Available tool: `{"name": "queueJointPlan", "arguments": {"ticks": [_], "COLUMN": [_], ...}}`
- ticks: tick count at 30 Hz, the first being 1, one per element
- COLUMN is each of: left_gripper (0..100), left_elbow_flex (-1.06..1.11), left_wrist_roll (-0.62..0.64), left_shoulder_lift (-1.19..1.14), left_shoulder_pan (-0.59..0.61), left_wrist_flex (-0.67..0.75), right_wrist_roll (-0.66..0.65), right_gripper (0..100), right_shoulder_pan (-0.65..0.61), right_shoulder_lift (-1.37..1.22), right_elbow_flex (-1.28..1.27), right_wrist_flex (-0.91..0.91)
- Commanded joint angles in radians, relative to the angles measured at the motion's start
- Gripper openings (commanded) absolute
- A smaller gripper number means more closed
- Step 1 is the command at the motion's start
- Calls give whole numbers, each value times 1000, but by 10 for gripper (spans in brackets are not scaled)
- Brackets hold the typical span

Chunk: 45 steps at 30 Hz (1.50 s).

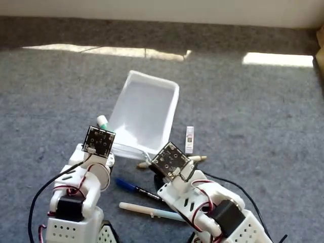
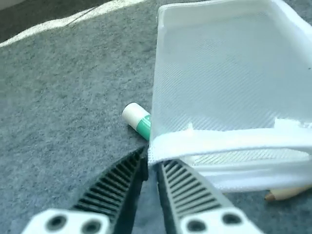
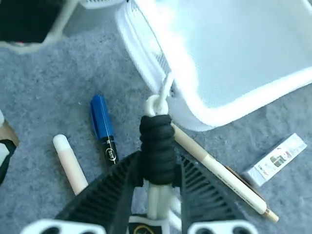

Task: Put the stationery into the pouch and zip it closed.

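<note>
Along the near edge of the pouch (image 1: pixel 147 109), on the grey surface (image 1: pixel 253 116), we find both arms engaged. The left gripper (image 2: pixel 152 165) is narrowed to a slit and appears to pinch the corner hem, while the right gripper (image 3: pixel 158 165) is opening around the black zip pull (image 3: pixel 156 141). All stationery lies outside: the green-and-white stick (image 2: pixel 136 118) just beside the pouch, with the blue pen (image 3: pixel 103 127), the cream pen (image 3: pixel 68 163), the pencil (image 3: pixel 219 174) and the small box (image 3: pixel 275 160) near its mouth. We judge the chief risk to be drawing the zip closed with nothing inside. A hard tug could also drag the light mesh pouch out of the left pinch, or sweep it over the pencil lying against it.
</note>
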State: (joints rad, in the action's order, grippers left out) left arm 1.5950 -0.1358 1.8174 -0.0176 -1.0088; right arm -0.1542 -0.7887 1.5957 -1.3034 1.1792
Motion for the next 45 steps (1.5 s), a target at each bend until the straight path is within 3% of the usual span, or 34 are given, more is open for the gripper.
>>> {"name": "queueJointPlan", "arguments": {"ticks": [1, 9, 22, 26, 32, 45], "left_gripper": [7, 7, 7, 7, 7, 7], "left_elbow_flex": [-91, -202, -390, -424, -556, -995], "left_wrist_roll": [0, 2, 2, 2, 14, 150], "left_shoulder_lift": [4, 4, 1, -12, -234, -725], "left_shoulder_pan": [-30, -31, -31, -27, -27, -33], "left_wrist_flex": [5, -104, -250, -255, -253, -259], "right_wrist_roll": [29, 29, 28, 32, 32, 29], "right_gripper": [105, 105, 105, 106, 109, 134], "right_shoulder_pan": [-2, -2, -1, 84, 251, 348], "right_shoulder_lift": [82, 239, 242, 242, 240, 223], "right_elbow_flex": [67, 51, -12, -12, -10, -7], "right_wrist_flex": [-5, -8, -65, -65, -70, -70]}}
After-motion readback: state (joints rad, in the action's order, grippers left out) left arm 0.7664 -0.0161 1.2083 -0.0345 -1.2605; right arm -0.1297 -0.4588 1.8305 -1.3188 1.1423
